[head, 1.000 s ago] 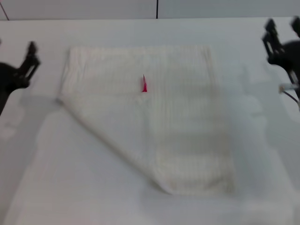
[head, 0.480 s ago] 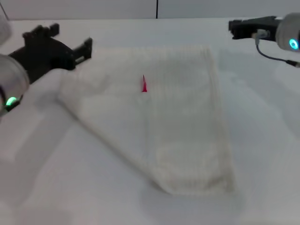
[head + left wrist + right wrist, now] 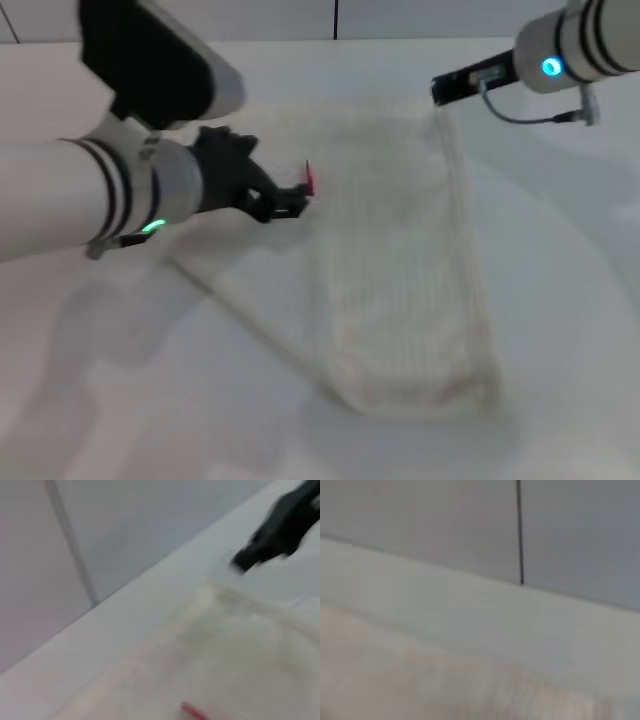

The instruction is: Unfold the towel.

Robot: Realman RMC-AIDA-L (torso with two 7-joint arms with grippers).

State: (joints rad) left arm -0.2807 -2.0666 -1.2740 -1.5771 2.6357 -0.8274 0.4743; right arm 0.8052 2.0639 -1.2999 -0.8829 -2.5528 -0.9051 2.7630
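At the middle of the white worktop (image 3: 560, 330), the towel (image 3: 400, 260) lies folded, with one diagonal folded edge facing the near-left corner and a small red-pink tag (image 3: 310, 178) showing on its upper layer. The left pincer (image 3: 285, 198) is positioned over the towel's left part, its tip just beside the tag; its fingers are apart. The right pincer (image 3: 440, 92) is positioned at the towel's far-right corner, toward the far edge of the worktop; whether its fingers are apart or together cannot be told.
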